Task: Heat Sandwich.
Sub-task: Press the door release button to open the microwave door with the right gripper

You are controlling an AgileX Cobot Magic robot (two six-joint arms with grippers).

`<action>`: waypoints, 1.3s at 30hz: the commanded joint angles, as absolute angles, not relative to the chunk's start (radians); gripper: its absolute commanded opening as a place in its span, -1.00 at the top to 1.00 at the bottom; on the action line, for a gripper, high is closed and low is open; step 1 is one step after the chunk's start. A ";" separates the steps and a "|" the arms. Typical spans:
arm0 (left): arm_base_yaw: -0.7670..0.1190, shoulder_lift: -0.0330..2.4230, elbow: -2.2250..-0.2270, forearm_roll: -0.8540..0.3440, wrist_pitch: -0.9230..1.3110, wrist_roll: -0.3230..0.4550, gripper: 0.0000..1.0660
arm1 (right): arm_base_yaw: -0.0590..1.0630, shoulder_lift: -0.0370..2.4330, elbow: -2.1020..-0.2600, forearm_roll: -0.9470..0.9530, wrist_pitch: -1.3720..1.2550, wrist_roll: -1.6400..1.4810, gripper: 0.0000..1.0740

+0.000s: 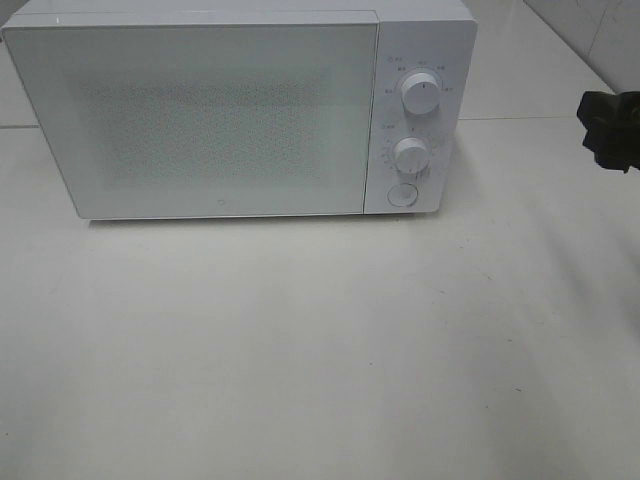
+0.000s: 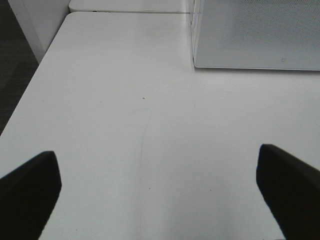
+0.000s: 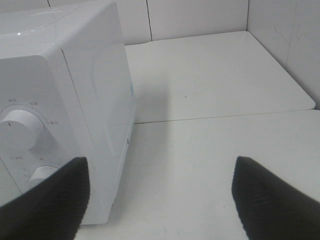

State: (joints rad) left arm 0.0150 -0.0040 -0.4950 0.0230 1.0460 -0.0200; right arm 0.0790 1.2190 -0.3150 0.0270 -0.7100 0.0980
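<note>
Two grippers show, both with nothing held. The left gripper has its dark fingers spread wide apart above bare tabletop, near the table's left edge, with the front left corner of the microwave ahead of it. The right gripper is likewise spread wide, its fingers apart, off the microwave's right side toward the table's right edge. In the high view only a dark part of the right arm reaches in at that edge. The white microwave stands toward the far edge of the tabletop, with its door closed. On its right panel sit an upper knob, a lower knob and a round button below them. The sandwich appears in no view, so I cannot tell where it is.
</note>
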 commanded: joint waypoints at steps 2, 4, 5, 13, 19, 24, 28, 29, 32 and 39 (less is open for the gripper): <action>0.018 -0.022 -0.493 0.021 1.037 -0.020 -0.88 | 0.107 1.253 -0.288 0.088 -0.802 0.064 -0.42; 0.018 -0.022 -0.493 0.021 1.037 -0.020 -0.88 | 0.126 1.266 -0.285 0.106 -0.810 0.043 -0.42; 0.018 -0.022 -0.493 0.021 1.037 -0.020 -0.88 | 0.166 1.293 -0.282 0.142 -0.833 0.000 -0.42; 0.018 -0.022 -0.493 0.021 1.037 -0.020 -0.88 | 0.358 1.418 -0.282 0.344 -0.961 -0.113 -0.42; 0.018 -0.022 -0.493 0.021 1.037 -0.020 -0.88 | 0.539 1.539 -0.283 0.543 -1.107 -0.157 -0.42; 0.018 -0.022 -0.493 0.021 1.037 -0.020 -0.88 | 0.647 1.613 -0.318 0.657 -1.123 -0.210 -0.42; 0.018 -0.022 -0.493 0.021 1.037 -0.020 -0.88 | 0.716 1.665 -0.362 0.724 -1.123 -0.258 -0.42; 0.018 -0.022 -0.493 0.021 1.037 -0.020 -0.88 | 0.733 1.678 -0.374 0.742 -1.120 -0.269 -0.42; 0.018 -0.022 -0.493 0.021 1.037 -0.020 -0.88 | 0.776 1.715 -0.412 0.782 -1.119 -0.287 -0.42; 0.018 -0.022 -0.493 0.021 1.037 -0.020 -0.88 | 0.832 1.753 -0.460 0.857 -1.110 -0.294 -0.42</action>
